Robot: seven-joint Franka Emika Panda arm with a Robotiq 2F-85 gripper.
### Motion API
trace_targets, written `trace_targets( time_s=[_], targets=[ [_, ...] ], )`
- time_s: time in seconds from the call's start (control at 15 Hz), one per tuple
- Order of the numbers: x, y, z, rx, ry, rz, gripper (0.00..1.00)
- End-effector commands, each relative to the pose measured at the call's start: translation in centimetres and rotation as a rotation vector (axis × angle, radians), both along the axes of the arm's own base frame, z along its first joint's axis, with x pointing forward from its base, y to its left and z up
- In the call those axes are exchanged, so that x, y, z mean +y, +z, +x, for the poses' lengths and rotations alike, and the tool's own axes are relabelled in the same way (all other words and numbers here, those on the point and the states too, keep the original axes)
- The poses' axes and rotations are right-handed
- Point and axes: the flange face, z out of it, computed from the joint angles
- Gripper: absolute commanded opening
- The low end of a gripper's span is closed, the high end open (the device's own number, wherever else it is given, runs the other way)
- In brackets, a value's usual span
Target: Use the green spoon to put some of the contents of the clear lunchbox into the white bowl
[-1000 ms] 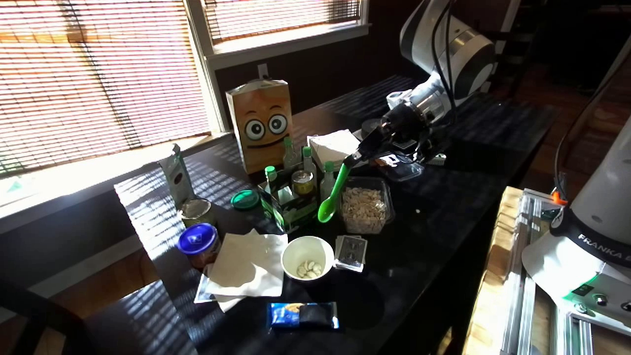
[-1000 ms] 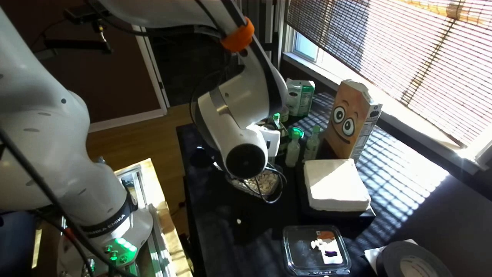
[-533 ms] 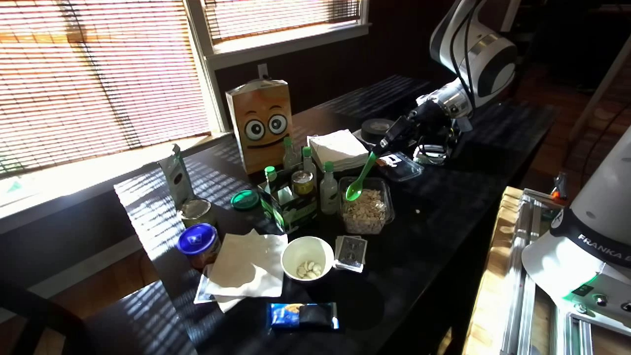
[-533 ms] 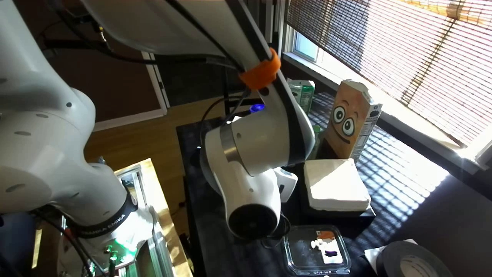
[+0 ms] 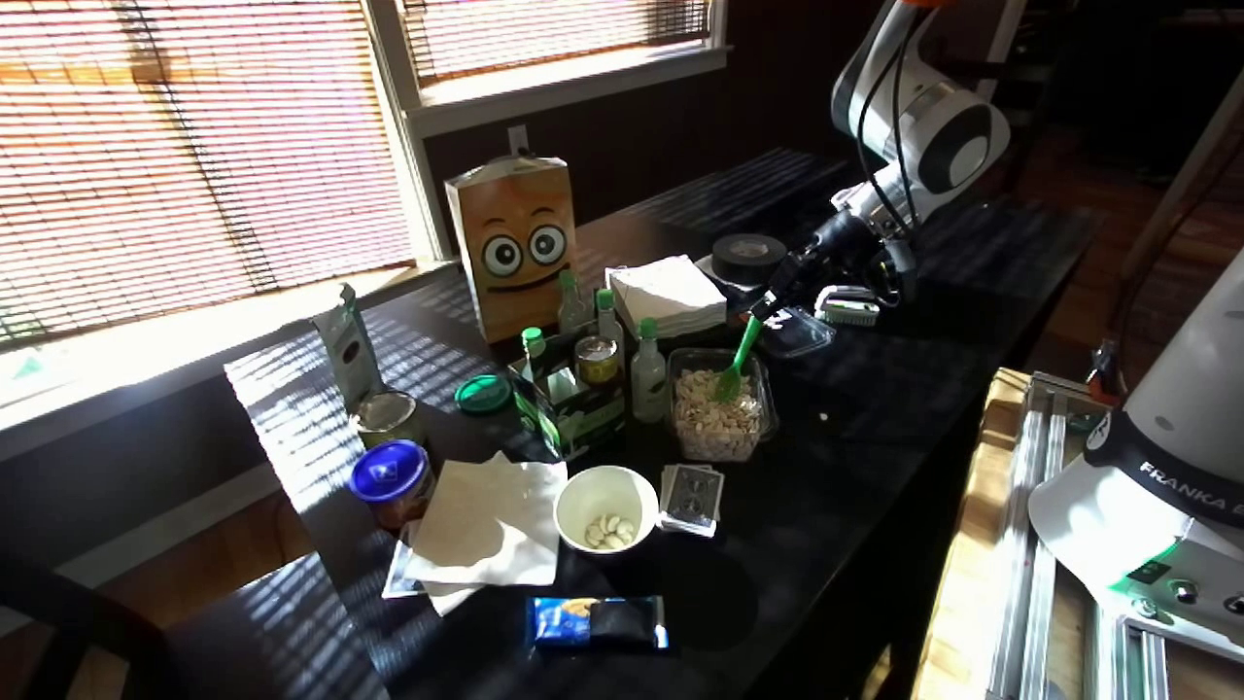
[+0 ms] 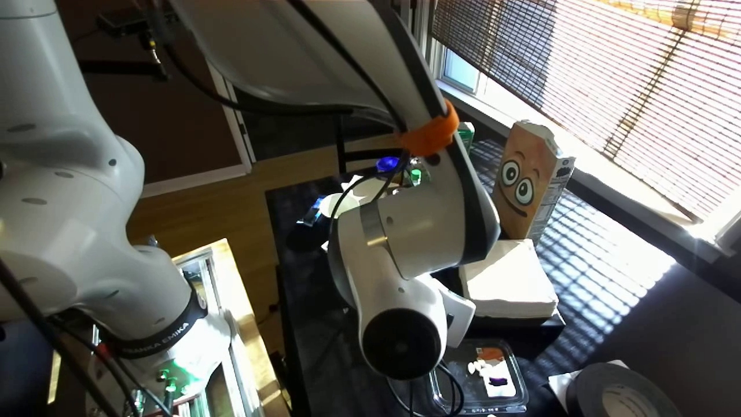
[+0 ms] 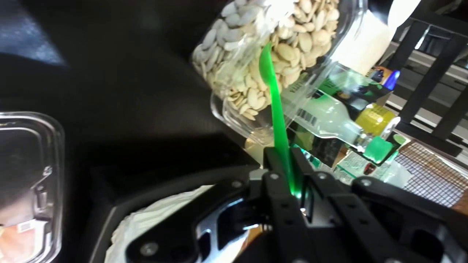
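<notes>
Fingers (image 7: pixel 270 160) gripped the green spoon (image 7: pixel 277 113), tip over or in the lunchbox (image 7: pixel 234 122) seeds (image 7: pixel 287 53) (the white bowl (image 5: pixel 604 491) at their eight o'clock in an exterior view).

Sunlit blinds (image 5: pixel 194 156), wall (image 6: pixel 173 133) perhaps brown.

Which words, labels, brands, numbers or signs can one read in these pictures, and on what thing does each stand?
"FRANKA EMIKA": on the robot's dark base band, dim, in an exterior view.
A barcode, no digits legible: on the clear bottle, in the wrist view.
Too small or blurred to read: marks on the carton with eyes, tape roll, yellow can, green carrier, blue packet, blue lid and the flat clear container's label.
</notes>
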Motion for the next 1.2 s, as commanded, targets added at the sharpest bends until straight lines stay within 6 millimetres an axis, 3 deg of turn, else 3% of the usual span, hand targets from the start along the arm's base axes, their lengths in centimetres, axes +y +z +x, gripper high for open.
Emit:
trace_targets(
  time_s=[0.0, 0.47, 0.67, 1.13],
  targets=[
    [-0.6, -0.4, 1.0, 0.023, -0.035, -0.076, 0.03],
    [-1.3, 1.1, 2.0, -0.024, -0.141, -0.234, 0.03],
    [-1.4, 0.4, 2.4, 0.041, -0.163, -0.251, 0.03],
    [1.3, -2.1, 5.0, 0.103, -0.143, -0.167, 0.03]
  ],
)
